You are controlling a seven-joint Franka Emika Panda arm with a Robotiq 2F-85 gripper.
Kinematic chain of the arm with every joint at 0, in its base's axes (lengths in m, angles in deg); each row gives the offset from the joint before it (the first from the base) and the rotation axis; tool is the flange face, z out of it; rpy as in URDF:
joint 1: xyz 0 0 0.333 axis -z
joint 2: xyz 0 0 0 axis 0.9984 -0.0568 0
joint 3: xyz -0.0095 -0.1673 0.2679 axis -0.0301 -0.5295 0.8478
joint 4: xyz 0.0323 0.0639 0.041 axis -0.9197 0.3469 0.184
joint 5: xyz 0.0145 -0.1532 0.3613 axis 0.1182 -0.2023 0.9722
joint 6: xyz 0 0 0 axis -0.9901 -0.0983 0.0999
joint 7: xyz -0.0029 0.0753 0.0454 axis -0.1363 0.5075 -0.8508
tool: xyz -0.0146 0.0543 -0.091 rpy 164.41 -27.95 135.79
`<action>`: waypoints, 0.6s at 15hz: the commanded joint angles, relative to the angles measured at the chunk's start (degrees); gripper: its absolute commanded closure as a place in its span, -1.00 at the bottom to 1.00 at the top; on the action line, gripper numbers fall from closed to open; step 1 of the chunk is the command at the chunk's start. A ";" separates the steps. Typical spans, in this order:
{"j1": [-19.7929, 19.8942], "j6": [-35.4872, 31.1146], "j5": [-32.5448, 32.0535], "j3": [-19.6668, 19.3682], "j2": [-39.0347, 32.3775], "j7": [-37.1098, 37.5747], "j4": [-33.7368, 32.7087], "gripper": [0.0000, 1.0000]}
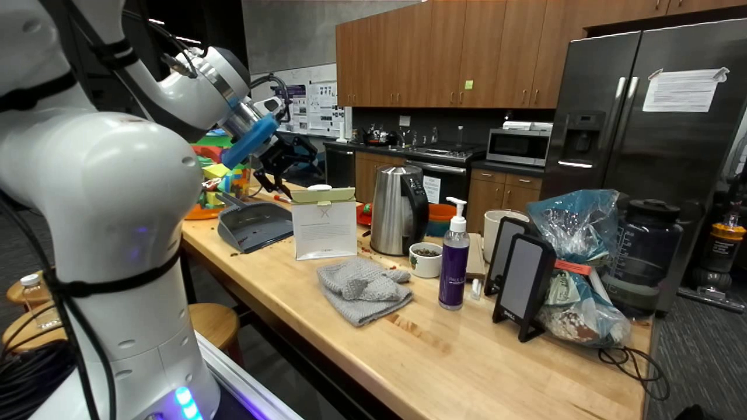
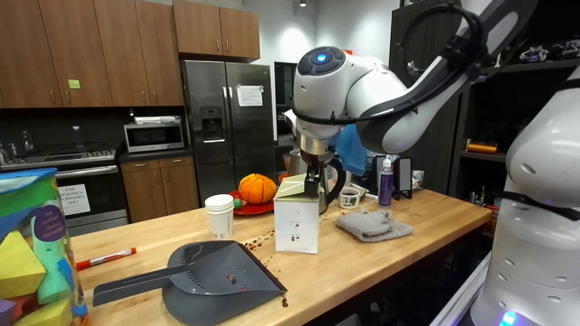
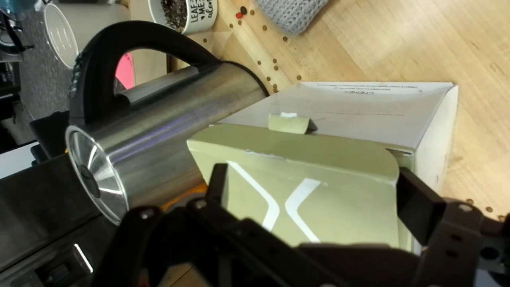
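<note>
Evidently, the gripper (image 3: 313,177) is held over the Chemex box (image 3: 354,105), its jaws spread wide with the olive-green lid (image 3: 350,211) framed between them. Nothing is seen to be gripped; whether either finger (image 3: 420,207) is in contact with the card cannot be told. The box is stood upright on the butcher-block countertop (image 2: 351,258), between the stainless-steel electric kettle (image 1: 386,210) and the grey dustpan (image 2: 213,305), as shown in both exterior views. The lid's front flap (image 3: 287,145) seems to be left outside the wall rather than tucked in.

Were the jaws drawn together across the lid, the thin card could be buckled or torn, since little stiffness is likely to be offered along that span. By too low an approach, the lid could be dented and the box, presumably light, pushed askew. By a sideways drift, the kettle could be struck by the finger on its side, since it is placed near the box. Should the box be dragged, the loose peppercorn-like bits (image 2: 253,244) near its base could be scattered further, and some might be carried toward the knitted grey cloth (image 1: 367,286) or caught under the card.
</note>
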State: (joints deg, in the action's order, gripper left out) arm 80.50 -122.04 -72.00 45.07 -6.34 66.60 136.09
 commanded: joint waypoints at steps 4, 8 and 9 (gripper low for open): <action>0.36 0.15 -4.49 -0.60 -0.80 4.41 -0.83 -1.00; 0.00 0.51 -6.62 -0.65 -0.51 6.55 -0.98 -1.00; -0.12 0.66 -7.06 -0.66 -0.33 6.95 -1.05 -1.00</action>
State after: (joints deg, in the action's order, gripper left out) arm 80.64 -122.00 -76.44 44.90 -6.41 71.35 135.87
